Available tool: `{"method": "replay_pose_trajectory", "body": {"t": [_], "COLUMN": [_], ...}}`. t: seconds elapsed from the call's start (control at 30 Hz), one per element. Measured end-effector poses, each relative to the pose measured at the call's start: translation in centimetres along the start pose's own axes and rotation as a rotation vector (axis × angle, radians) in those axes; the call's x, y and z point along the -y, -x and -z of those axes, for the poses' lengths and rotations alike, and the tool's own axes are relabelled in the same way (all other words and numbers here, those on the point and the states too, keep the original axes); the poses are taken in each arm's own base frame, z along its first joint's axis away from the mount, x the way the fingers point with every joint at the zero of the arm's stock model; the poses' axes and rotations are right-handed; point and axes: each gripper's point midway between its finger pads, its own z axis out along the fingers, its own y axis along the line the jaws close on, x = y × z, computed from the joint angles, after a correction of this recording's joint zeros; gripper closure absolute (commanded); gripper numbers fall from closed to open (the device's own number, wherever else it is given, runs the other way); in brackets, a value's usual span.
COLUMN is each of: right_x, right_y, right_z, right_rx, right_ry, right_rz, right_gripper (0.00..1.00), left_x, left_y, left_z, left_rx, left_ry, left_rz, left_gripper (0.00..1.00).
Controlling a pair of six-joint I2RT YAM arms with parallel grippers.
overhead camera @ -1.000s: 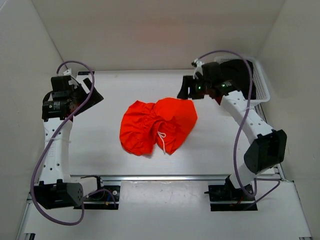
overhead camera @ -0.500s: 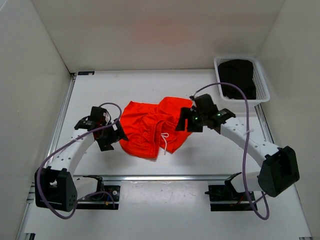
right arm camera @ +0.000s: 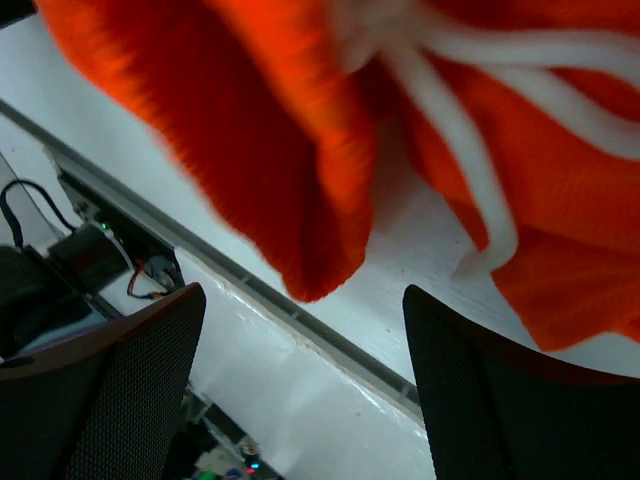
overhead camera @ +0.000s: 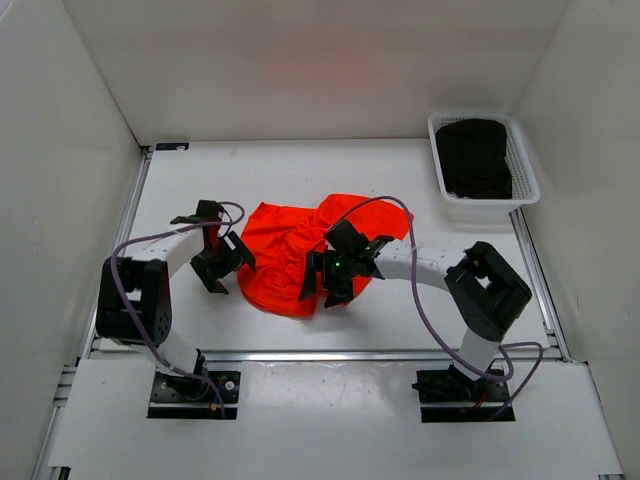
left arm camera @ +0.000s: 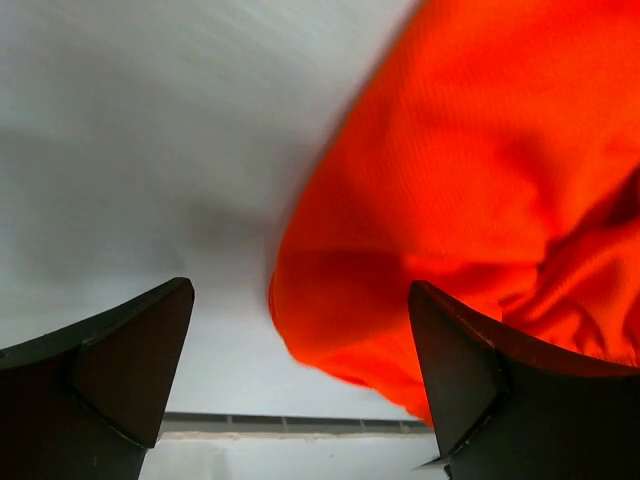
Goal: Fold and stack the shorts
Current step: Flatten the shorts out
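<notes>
Orange-red shorts (overhead camera: 285,255) crumpled mid-table (overhead camera: 180,190), left gripper (overhead camera: 224,263) at their left edge, jaws wide, elbow folded back, right gripper (overhead camera: 326,278) over their near middle, jaws wide above white drawstring (right arm camera: 470,170), forearm stretched leftward

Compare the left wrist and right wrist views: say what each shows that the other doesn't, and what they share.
Left wrist only: the left gripper, open, framing a plain edge of the shorts. Right wrist only: the right gripper, open, the white drawstring, and a wired box below the table edge. Both: orange shorts lying on the white table, with nothing gripped.
</notes>
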Motion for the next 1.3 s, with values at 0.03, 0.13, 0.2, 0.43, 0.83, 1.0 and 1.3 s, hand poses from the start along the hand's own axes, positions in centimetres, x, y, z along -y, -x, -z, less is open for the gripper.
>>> {"method": "replay_pose_trajectory", "body": {"t": [0.03,0.13,0.2,0.43,0.83,1.0,1.3], "right_x": [0.2,0.2,0.0,-0.3,-8.6,-9.2,15.8], "right_y": [-0.1,-0.2,-0.3,2.0,23.3,16.4,1.9], "right_z": [-0.5,-1.5,-2.0,-2.8,19.7,26.1,17.5], "right_rx": [-0.01,-0.022,-0.023,0.02,0.594,0.692,0.403], "right_ry": [-0.005,-0.007,-0.005,-0.057,0.035,0.036,-0.37], "right_rz": [-0.034,-0.089,-0.103,-0.082,0.18,0.336,-0.135], "right_gripper": [0.2,0.31,0.4,1.0,1.0,1.0,0.42], "left_x": [-0.1,-0.2,0.1,1.4,13.4,16.4,8.8], "left_y": [0.1,0.3,0.7,2.2,12.0,7.0,-3.2], "left_z": [-0.5,-1.8,-1.8,-1.9,12.6,19.4,8.6], "left_rx": [-0.011,-0.039,-0.033,-0.008,0.253,0.33,0.029], "left_ry": [0.014,0.05,0.047,0.028,-0.367,-0.517,-0.281], "left_rz": [0.006,0.026,0.038,0.025,0.01,-0.098,-0.086], "left_gripper": [0.01,0.19,0.53,0.9,0.9,0.66,0.02]}}
